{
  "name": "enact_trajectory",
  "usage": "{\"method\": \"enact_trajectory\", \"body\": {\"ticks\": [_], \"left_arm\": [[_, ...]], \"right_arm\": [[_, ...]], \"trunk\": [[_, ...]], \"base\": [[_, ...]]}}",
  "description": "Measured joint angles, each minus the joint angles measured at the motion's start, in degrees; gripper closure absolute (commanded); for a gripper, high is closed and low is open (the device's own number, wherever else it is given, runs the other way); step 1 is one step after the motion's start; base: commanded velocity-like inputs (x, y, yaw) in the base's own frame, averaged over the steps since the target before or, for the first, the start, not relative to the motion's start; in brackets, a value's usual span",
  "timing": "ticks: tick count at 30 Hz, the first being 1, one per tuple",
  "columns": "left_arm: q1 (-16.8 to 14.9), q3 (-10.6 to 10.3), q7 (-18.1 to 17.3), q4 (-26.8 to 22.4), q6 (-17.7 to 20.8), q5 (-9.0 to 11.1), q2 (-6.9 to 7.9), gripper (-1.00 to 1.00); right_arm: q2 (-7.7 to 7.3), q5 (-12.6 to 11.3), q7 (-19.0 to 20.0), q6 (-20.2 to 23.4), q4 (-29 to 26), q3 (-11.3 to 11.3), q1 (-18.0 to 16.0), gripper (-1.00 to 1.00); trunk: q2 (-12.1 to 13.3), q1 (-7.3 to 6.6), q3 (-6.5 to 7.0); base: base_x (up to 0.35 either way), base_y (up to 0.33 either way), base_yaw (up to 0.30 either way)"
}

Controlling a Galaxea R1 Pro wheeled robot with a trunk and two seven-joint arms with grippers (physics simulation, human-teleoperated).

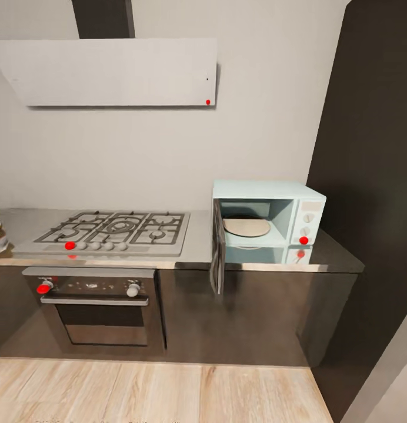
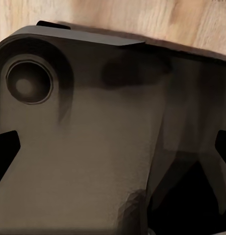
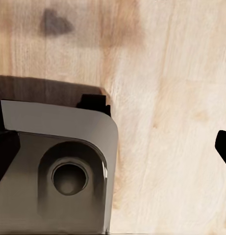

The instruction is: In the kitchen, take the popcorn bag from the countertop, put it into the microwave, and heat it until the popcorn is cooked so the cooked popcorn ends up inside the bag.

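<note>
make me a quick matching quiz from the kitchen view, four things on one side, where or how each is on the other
Things:
1. microwave
2. gas hob
3. oven
4. extractor hood

Descriptions:
a. on the wall, above the burners
b. door swung open, round plate inside
c. set into the countertop, black grates
d. under the counter, door shut

Pairs: 1-b, 2-c, 3-d, 4-a

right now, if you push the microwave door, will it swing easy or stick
Probably swings easily: the microwave door hangs wide open, edge-on, apparently hinged on one side. It looks thin, so likely light. The box could slide on the glossy countertop if pushed hard.
</note>
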Motion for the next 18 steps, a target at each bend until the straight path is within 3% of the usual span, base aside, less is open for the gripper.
{"method": "enact_trajectory", "body": {"ticks": [18], "left_arm": [[-0.02,0.0,0.04,0.0,0.0,0.02,0.0,-1.0]], "right_arm": [[-0.08,0.01,-0.68,-0.29,-0.02,0.0,0.56,-1.0]], "trunk": [[0.0,0.0,0.0]], "base": [[0.0,0.0,0.27]]}}
